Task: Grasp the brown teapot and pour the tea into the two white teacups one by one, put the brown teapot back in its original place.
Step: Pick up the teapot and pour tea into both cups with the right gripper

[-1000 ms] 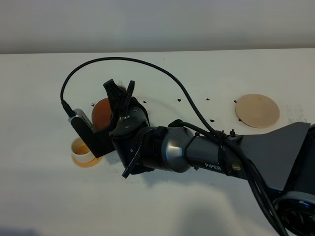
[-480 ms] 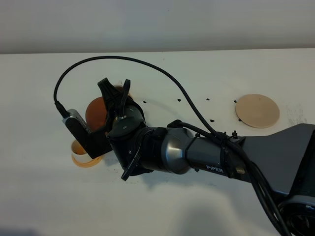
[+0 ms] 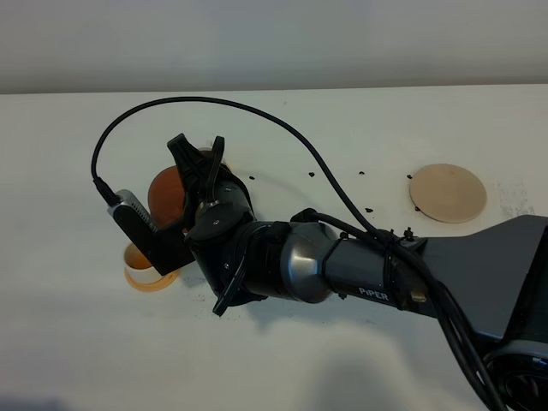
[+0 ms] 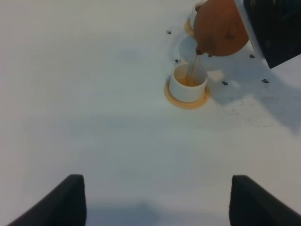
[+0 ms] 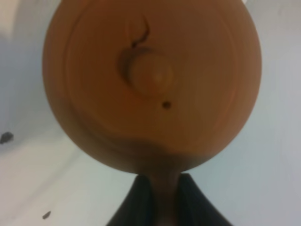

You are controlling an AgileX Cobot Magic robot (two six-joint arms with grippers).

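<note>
White tabletop is filling the exterior high view, where the right arm (image 3: 342,265) is reaching across the middle to the left side, its wrist rolled so that the right gripper (image 3: 195,154) is pointing away from the base and tipping the brown teapot (image 3: 167,195) over a white teacup (image 3: 137,257) on its orange saucer (image 3: 150,281); only part of the cup is showing beside the wrist camera. Far to the right, the beige coaster (image 3: 447,193) is lying bare, well apart from the pour. Moving to the left wrist view, the left gripper (image 4: 155,200) is hanging spread wide and holding nothing, while a thin stream of tea is running from the teapot's spout (image 4: 199,51) into the nearer teacup (image 4: 188,84), which is looking only partly full; the 2nd teacup (image 4: 194,14) is peeking out behind the pot. Moving to the right wrist view, the lid knob (image 5: 151,75) is facing the lens and the fingers (image 5: 141,200) are pinching tight on the straight side handle (image 5: 164,183). Overfilling is the likely fault if the tilt is not eased, and the lid could be slipping off at this steep angle; a narrow hold on the handle could also be letting the pot swing, sending the stream past the rim.
</note>
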